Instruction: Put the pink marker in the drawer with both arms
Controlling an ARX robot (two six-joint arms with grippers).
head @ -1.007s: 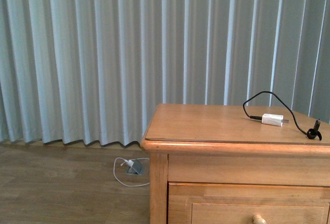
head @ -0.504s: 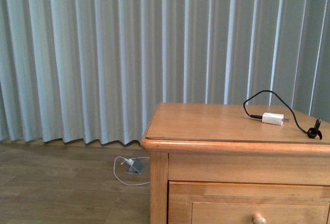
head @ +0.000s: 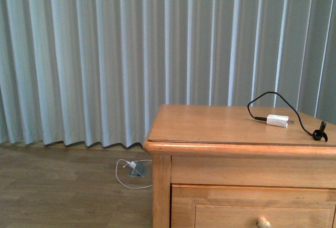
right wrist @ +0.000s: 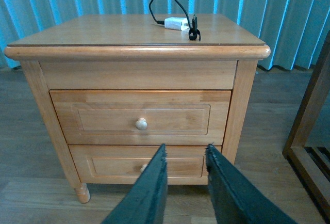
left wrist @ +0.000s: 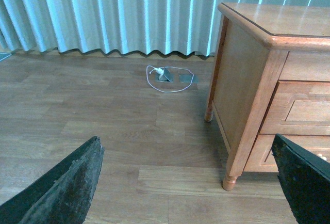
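Below right fingers [right wrist: 185, 154]: shut drawer [right wrist: 142, 125]; marker unseen.

Across the front view, the frame content sits marginally different from one second earlier: the white charger block [head: 277, 120] on the nightstand top [head: 210, 125] appears a few pixels higher, as do the drawer knob [head: 263, 222] at the lower edge and the curtain hem [head: 84, 144]. This is a slight camera shift; no object changed place
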